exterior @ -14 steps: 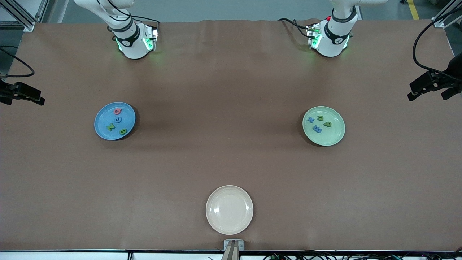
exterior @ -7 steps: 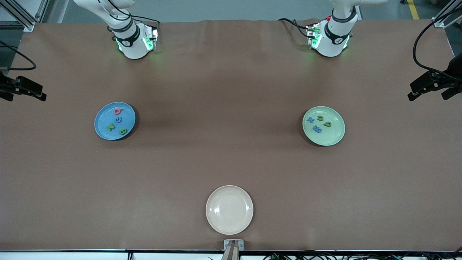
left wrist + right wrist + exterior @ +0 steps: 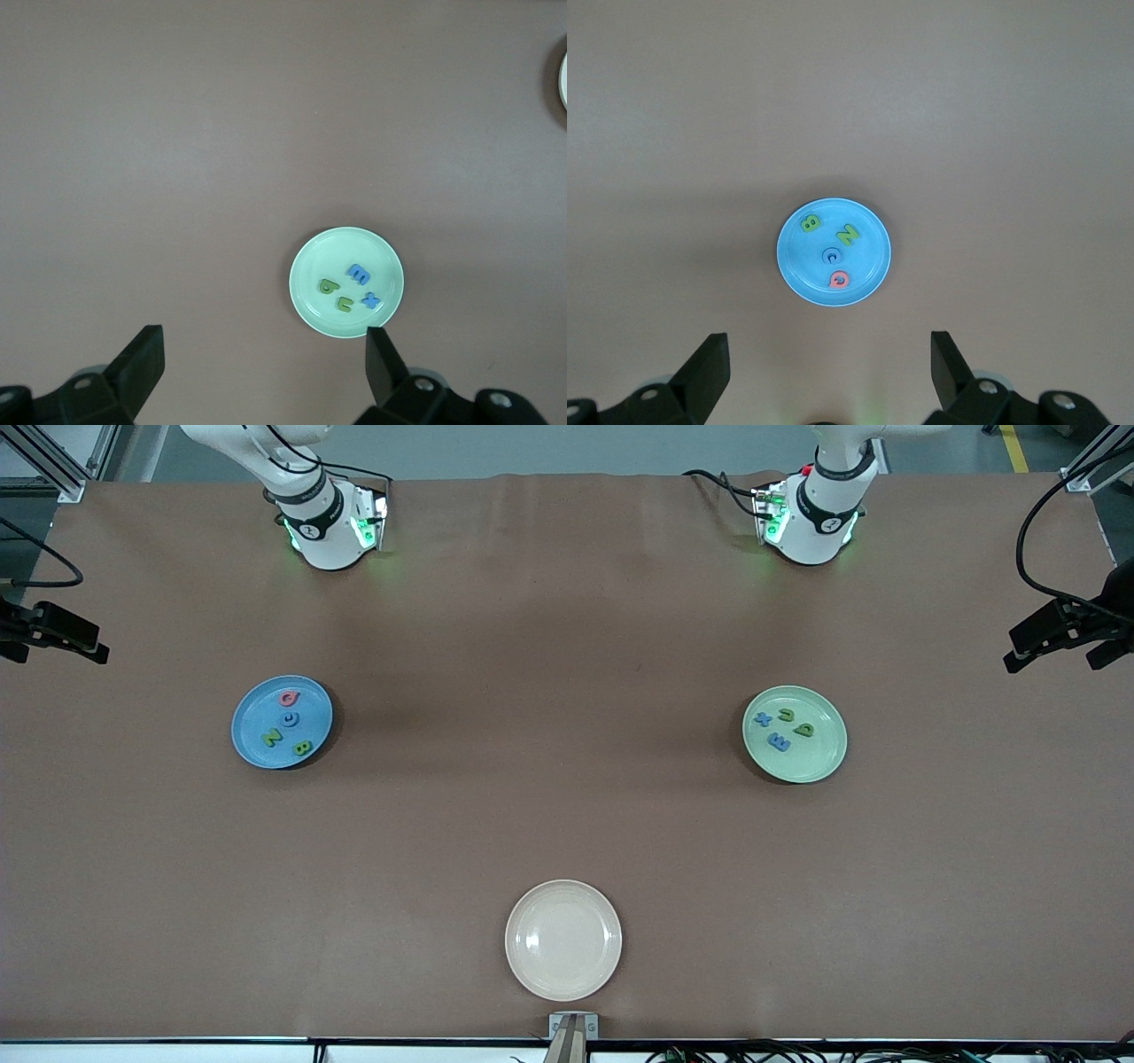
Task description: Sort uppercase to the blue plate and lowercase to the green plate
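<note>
Brown worktop [image 3: 567,646], matt, carries three round plates. None of them has a long axis.

Blue plate [image 3: 282,722]: toward the right arm's end of the worktop. It holds four capitals, all lying flat and apart from each other.
- Pink Q [image 3: 290,698], farthest from the front camera.
- Blue C [image 3: 291,718], just nearer than the Q and close to the plate's middle.
- Green N [image 3: 271,737], nearer again, tilted.
- Green B [image 3: 301,748], nearest the front camera, tilted.

In the right wrist view these four read roughly upright. From the front camera they read turned about.

Green plate [image 3: 795,734]: toward the left arm's end. It holds four small letters, flat and apart.
- Blue x [image 3: 762,720] and green u [image 3: 786,715] lie farther from the front camera.
- Blue m [image 3: 779,741] lies nearer, with its long axis slanted so that it reads from the front like an E.
- Green b [image 3: 803,729] lies beside the m. Which way it points cannot be told.

White plate [image 3: 563,940]: nearest the front camera, midway along the worktop.

Left gripper [image 3: 262,345]: held high over the left arm's end of the worktop, jaws wide, gripping nothing.

Right gripper [image 3: 828,347]: held high over the right arm's end, jaws wide, gripping nothing.
</note>
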### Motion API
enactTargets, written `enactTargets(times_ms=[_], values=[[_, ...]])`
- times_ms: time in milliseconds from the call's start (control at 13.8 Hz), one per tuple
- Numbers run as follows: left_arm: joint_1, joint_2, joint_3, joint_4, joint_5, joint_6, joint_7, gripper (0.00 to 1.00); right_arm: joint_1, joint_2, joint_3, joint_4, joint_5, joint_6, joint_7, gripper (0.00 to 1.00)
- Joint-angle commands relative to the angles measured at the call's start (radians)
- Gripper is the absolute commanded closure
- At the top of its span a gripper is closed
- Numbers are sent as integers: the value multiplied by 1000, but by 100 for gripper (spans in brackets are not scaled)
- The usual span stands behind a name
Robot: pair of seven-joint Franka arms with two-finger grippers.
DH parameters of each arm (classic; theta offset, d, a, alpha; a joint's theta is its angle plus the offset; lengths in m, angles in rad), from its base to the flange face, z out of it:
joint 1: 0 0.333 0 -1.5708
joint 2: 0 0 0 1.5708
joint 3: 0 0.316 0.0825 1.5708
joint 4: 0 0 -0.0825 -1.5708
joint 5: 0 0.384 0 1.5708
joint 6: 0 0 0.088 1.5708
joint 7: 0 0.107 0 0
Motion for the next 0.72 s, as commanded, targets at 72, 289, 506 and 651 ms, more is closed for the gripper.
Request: enactTargets(times_ms=[72,289,506,651], values=[[4,-3,2,10,-4,-2,25,0,-30,-29,33,-36,17,13,1,0],[4,-3,2,8,-4,-2,25,0,-30,-38,33,-53,17,13,1,0],[4,-3,2,8,-4,-2,26,0,-32,-70,33,-91,17,17,1,0],[3,-3,0,10,-3,-2,26,0,-32,-110,33,-101,19,-6,2,0]])
